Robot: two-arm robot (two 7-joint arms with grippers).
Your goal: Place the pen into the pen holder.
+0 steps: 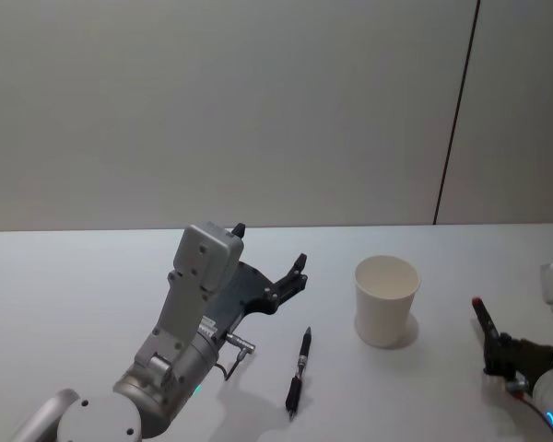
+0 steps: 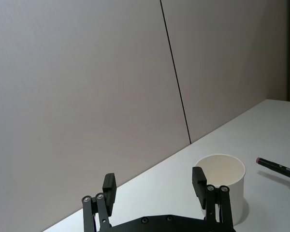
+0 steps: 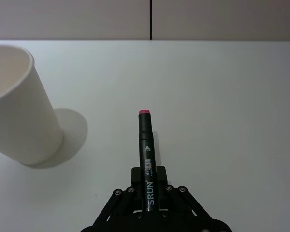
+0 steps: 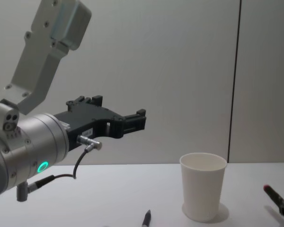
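standing upright: pen holder (image 1: 385,304) | pen (image 1: 300,368) lies on table (image 1: 74,295) near it | left tool (image 1: 270,245) wide | right tool (image 3: 149,173) grips marker (image 3: 146,140)

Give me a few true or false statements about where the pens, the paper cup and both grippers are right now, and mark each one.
1. The paper cup stands upright with nothing in it. True.
2. The left gripper is shut on the black pen. False: it is open and raised above the table, and the black pen lies flat on the table, beside the cup on the robot's left.
3. The right gripper holds a marker with a red end. True.
4. The marker's red end is already inside the cup. False: it is outside the cup, on the cup's right, apart from it.
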